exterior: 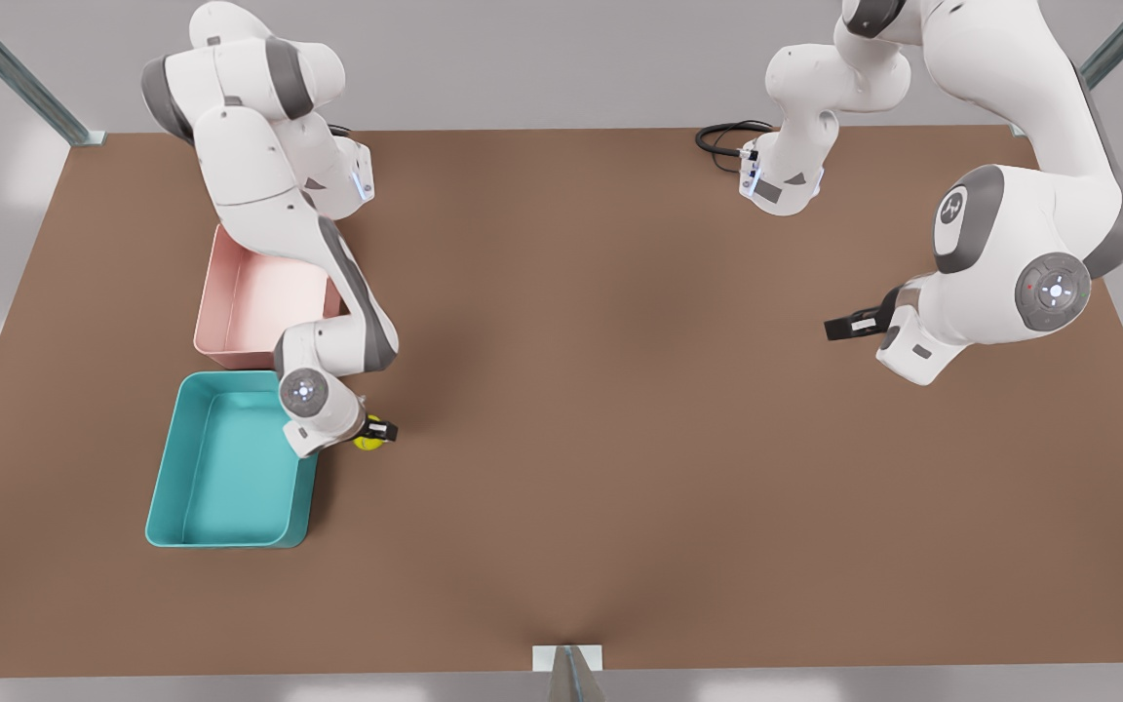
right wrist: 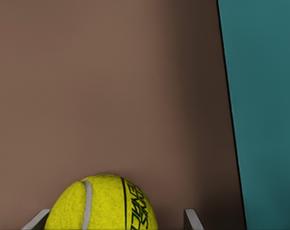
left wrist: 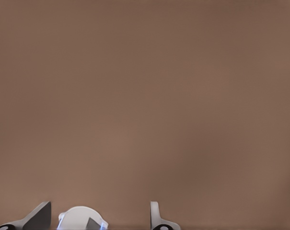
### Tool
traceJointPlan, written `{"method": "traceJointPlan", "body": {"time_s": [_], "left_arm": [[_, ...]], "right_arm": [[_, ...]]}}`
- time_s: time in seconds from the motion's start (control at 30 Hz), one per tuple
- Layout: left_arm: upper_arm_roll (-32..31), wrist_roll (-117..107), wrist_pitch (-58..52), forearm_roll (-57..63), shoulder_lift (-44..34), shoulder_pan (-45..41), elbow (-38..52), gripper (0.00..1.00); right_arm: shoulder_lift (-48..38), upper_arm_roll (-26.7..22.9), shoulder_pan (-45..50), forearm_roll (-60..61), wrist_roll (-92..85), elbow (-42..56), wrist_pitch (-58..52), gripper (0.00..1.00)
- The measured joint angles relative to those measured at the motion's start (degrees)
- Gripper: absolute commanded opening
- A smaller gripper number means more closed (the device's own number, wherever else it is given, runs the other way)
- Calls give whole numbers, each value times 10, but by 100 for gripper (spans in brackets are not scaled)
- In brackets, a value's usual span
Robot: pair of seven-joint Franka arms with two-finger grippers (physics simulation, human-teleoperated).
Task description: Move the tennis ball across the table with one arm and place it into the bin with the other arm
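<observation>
Tennis ball (right wrist: 104, 203) sits between right gripper (exterior: 378, 430) fingers — not yet clamped; left gripper (exterior: 839, 327) open.

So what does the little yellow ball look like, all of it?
The ball is bright yellow-green and fuzzy-looking, with a pale curved seam and dark lettering printed on it. It sits between the fingers of the right hand, which stand open around it. It is over the brown table, just beside the teal bin and not yet inside it. Whether it touches the table cannot be told.
</observation>
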Motion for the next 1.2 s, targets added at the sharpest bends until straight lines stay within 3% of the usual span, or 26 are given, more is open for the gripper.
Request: {"method": "traceJointPlan", "body": {"time_s": [0.3, 0.57, 0.9, 1.1, 1.13, 1.17, 1.2], "left_arm": [[0, -9, -1, 0, 4, -1, 0, 100], [0, -14, -1, 0, 5, -1, 0, 100], [0, -18, -1, 0, 4, 0, 3, 100], [0, -21, -6, 0, 1, -2, 27, 100], [1, -21, -9, 0, 1, -1, 36, 100], [2, -22, -10, -5, 2, 2, 41, 100], [2, -22, -12, -13, 3, 10, 43, 100]], "right_arm": [[11, 0, 5, 0, 7, -6, 23, 100], [6, 3, 6, 5, 6, -3, 27, 60], [-101, 5, -2, 10, -21, 17, 1, 59], [-112, -3, -138, -71, -77, 24, -47, 59], [-104, -3, -154, -82, -87, 27, -52, 94], [-96, -3, -164, -92, -94, 32, -56, 100], [-90, -3, -169, -99, -101, 35, -60, 100]]}}
